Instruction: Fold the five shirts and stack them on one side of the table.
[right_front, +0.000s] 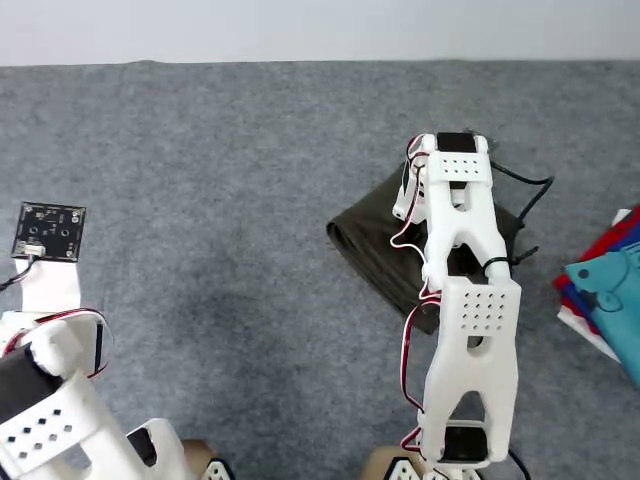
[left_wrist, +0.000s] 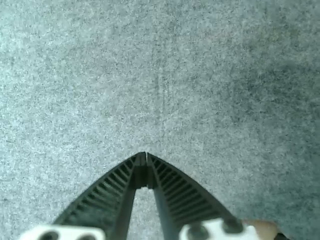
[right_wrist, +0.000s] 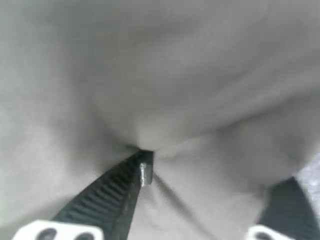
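A dark olive shirt (right_front: 365, 250) lies folded in a bundle right of the table's centre. The right arm (right_front: 462, 230) stretches over it, wrist at the shirt's far edge. In the right wrist view my right gripper (right_wrist: 210, 175) is open and pressed down into the dark cloth (right_wrist: 165, 80). One fingertip (right_wrist: 142, 162) digs into a crease and the other finger (right_wrist: 280, 205) stands well apart. A stack of folded shirts (right_front: 610, 285) in red, blue, teal and white sits at the right edge. My left gripper (left_wrist: 146, 157) is shut with nothing in it, over bare grey mat (left_wrist: 160, 75).
The left arm (right_front: 50, 410) sits at the near left corner. A small black circuit board (right_front: 48, 231) with a white strip lies at the table's left edge. Grey mat (right_front: 200, 180) covers the table, bare across the middle and the back.
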